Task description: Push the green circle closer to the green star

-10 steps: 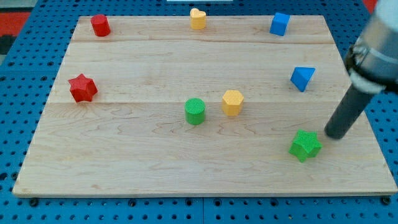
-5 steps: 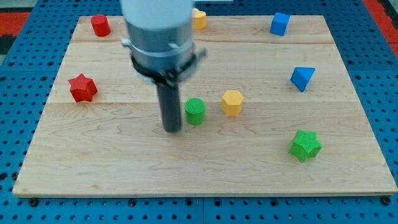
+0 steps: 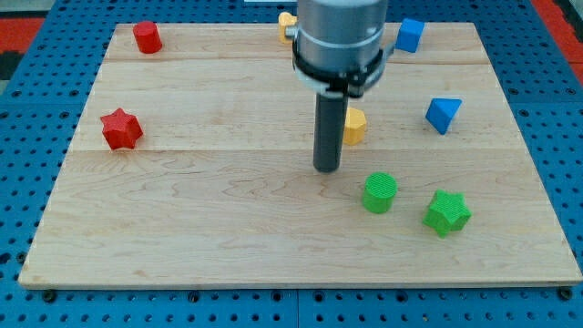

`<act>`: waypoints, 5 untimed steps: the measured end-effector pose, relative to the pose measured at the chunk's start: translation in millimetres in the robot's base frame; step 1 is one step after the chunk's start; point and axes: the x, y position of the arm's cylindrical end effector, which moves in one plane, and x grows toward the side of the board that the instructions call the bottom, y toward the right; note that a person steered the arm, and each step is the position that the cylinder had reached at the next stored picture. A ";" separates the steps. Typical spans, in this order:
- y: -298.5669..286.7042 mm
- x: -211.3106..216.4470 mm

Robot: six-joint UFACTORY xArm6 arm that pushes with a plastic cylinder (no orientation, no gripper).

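Observation:
The green circle lies on the wooden board, right of centre toward the view's bottom. The green star lies just to its right and slightly lower, with a small gap between them. My tip rests on the board up and to the left of the green circle, a short gap away, not touching it. The rod rises from there and partly hides the yellow hexagon block behind it.
A red star sits at the view's left and a red cylinder at the top left. A yellow heart-like block is partly hidden by the arm. A blue cube and a blue triangle block are at the right.
My tip swept from the right edge to the circle's left, then rightward. The green circle slid right and down, ending close to the green star. The yellow hexagon shifted slightly up and right.

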 end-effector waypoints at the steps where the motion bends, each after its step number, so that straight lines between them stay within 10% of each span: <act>1: 64.7 15.1; 5: 98.7 11.6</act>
